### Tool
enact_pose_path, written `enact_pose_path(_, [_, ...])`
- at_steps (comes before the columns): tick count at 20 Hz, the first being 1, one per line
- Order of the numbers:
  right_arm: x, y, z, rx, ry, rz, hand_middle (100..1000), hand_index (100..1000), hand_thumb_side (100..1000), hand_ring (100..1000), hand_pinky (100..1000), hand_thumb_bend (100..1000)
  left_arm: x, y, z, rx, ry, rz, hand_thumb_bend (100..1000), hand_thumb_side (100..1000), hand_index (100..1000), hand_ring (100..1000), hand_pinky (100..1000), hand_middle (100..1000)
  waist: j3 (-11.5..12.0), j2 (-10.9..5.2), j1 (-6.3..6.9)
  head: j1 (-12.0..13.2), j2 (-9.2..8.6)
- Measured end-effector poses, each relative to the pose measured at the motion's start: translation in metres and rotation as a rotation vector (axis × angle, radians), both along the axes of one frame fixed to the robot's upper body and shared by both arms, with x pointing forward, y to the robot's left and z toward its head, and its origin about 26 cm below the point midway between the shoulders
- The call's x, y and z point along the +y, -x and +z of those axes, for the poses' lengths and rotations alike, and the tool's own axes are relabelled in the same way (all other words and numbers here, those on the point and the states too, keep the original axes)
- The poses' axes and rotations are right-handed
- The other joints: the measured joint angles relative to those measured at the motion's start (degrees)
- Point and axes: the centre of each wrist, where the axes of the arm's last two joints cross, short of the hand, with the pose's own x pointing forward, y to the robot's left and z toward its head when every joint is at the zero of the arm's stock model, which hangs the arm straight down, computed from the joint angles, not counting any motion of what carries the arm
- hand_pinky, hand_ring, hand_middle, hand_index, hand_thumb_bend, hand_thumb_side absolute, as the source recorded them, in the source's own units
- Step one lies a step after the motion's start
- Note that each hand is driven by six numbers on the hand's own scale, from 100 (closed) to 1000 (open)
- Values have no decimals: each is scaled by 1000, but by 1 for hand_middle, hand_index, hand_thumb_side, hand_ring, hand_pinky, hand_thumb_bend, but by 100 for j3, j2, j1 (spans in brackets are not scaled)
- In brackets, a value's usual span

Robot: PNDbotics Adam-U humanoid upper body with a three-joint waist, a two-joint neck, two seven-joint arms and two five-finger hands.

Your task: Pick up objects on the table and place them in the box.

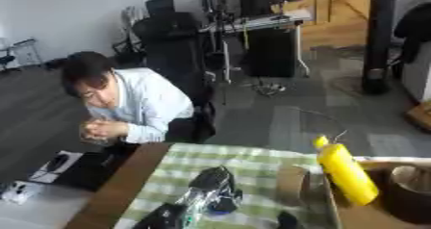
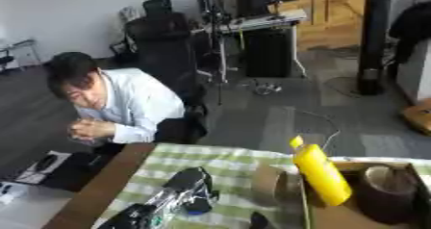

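One yellow bottle (image 2: 320,175) leans on the box (image 2: 353,218) wall at right, its lower end seemingly inside beside a dark round container (image 2: 389,194), so I judge that placement is about done. My left hand (image 1: 215,192) sits low on the checked cloth (image 1: 252,160), arm coming in from the bottom edge, and I can't tell whether its fingers are curled or straight, or whether they hold the blue bit under them; my right hand isn't in view. Next I need to look down, find what's left on the cloth, then reach for it.
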Motion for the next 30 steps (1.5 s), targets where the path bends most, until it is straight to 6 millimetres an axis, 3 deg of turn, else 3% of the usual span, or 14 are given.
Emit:
enact_pose_path(9, [0,0,0,0,-2,1,797,734,1000,965,891,100,0,-3,7,75,5,-39,118,309,100,100,100,100,0,-12,18,-10,-1])
enact_pose_path(21, [-2,2,-2,12,-1,-9,797,734,1000,966,890,100,-20,-13,36,287,26,-118,156,299,100,100,100,100,113,-56,122,-169,19])
enact_pose_path(30, [-5,3,-1,16,8,-18,797,734,1000,966,890,100,-31,-18,70,310,23,-137,175,285,100,100,100,100,148,-135,204,-234,75])
